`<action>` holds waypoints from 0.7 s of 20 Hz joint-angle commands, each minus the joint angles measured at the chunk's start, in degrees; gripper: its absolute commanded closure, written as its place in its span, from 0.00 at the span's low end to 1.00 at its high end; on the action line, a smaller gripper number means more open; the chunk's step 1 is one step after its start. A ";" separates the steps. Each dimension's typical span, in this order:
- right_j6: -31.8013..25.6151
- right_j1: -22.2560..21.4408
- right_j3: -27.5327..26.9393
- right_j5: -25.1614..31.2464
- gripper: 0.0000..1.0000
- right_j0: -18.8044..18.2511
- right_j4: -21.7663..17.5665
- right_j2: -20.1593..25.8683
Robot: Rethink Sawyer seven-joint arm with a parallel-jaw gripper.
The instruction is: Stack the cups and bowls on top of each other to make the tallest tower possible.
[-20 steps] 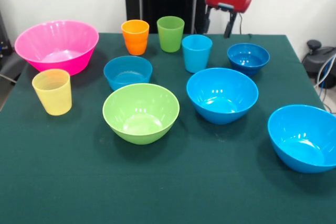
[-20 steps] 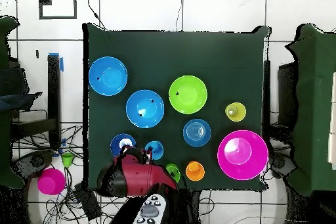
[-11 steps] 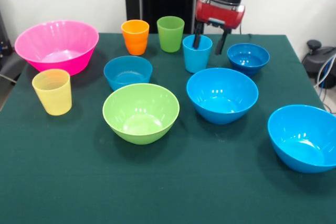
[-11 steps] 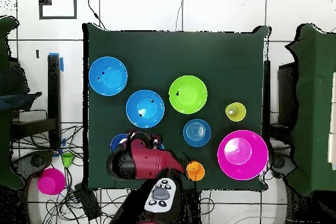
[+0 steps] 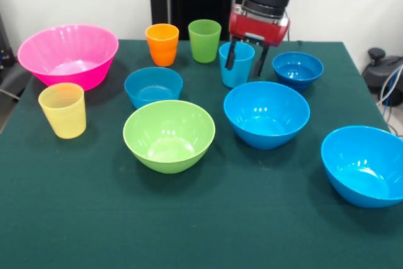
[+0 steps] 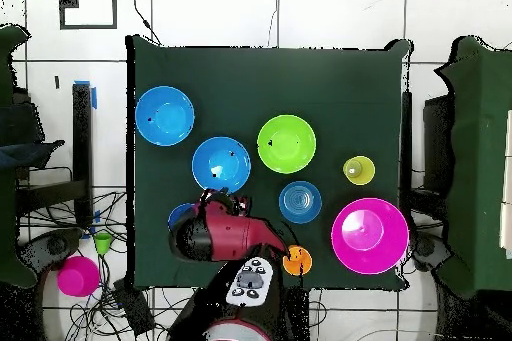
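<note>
Light blue cup [image 5: 236,64] | gripper [image 5: 245,60] fingers spread in front of it | overhead: arm hides cup

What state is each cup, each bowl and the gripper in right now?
gripper: open, fingers in front of the light blue cup
light blue cup: upright on table
orange cup: upright, unstacked
green cup: upright, unstacked
yellow cup: upright, unstacked
pink bowl: upright, empty
lime bowl: upright, empty
large blue bowls: upright, empty
small blue bowls: upright, empty
</note>
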 commanded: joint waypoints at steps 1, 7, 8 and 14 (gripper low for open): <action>1.88 6.40 -5.26 3.05 0.00 -1.34 -3.25 1.96; 2.04 8.97 -6.49 0.71 0.00 -2.23 -4.27 0.95; 2.34 9.33 -6.38 -0.05 0.00 -2.14 -4.46 0.79; 2.94 11.81 -7.98 -2.02 0.00 -2.33 -4.60 -0.02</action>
